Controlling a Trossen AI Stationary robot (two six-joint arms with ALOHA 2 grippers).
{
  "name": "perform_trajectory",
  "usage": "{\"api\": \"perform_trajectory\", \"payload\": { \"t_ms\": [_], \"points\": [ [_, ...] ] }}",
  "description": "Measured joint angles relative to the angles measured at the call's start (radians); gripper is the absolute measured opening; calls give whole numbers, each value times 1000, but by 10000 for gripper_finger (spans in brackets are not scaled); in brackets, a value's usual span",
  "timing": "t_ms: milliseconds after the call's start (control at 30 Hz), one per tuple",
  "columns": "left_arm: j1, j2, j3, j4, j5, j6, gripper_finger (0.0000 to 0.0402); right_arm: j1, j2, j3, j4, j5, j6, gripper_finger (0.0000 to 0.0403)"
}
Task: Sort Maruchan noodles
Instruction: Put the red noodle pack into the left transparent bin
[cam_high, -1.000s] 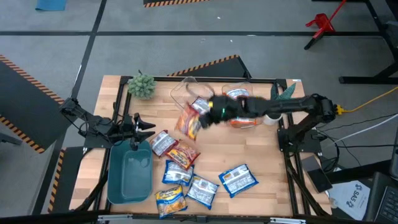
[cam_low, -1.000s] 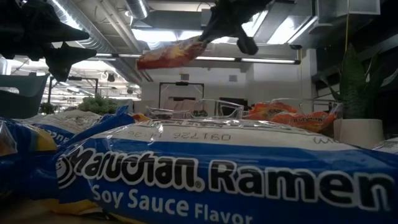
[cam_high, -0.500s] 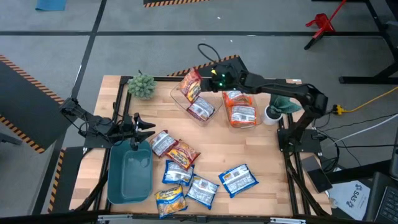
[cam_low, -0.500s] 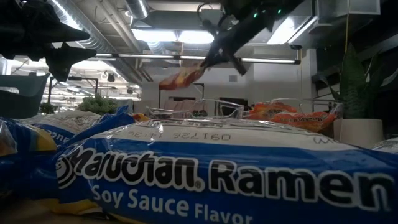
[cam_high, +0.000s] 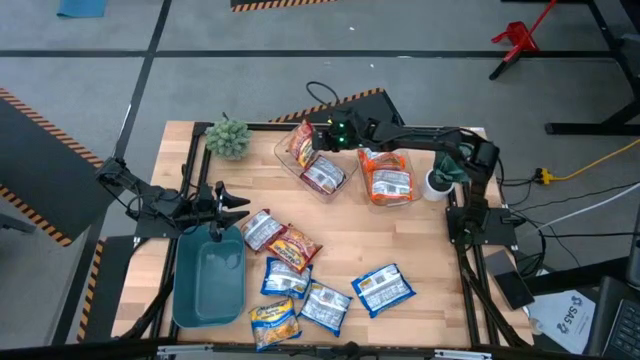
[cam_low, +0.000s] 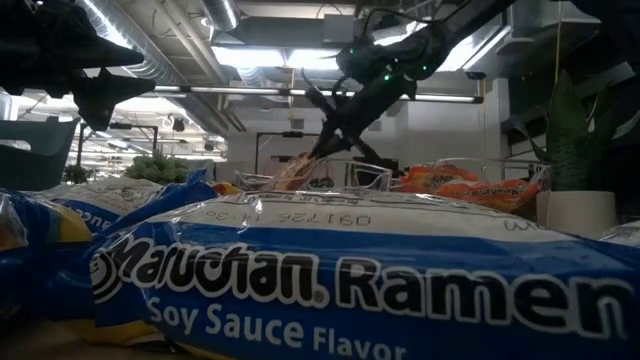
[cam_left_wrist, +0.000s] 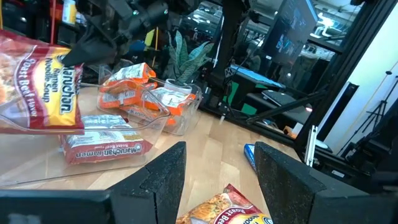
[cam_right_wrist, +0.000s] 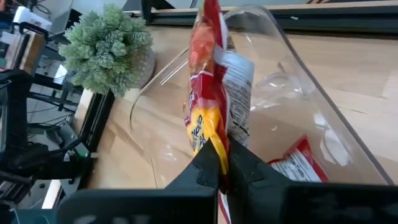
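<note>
We see a grey concrete floor (cam_high: 250, 60) around the light wooden table top (cam_high: 400, 240), with orange-and-black hazard striping (cam_high: 45, 115) at the left and a second strip (cam_high: 280, 4) at the top edge. A red metal stand (cam_high: 518, 38) occupies the upper right. A yellow cable (cam_high: 590, 160) crosses the floor. In the low view, bright ceiling light panels (cam_low: 270, 57) and exposed ducts (cam_low: 160, 40) run overhead above a white rear wall (cam_low: 430, 135).
</note>
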Motion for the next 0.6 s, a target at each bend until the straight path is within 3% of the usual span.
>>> {"api": "perform_trajectory", "payload": {
  "t_ms": [267,600],
  "points": [
    [0,0,0,0,-1,10,185,1,65,0,-1,-43,2,0],
    [0,0,0,0,-2,18,185,1,77,0,2,-18,-52,9]
  ]
}}
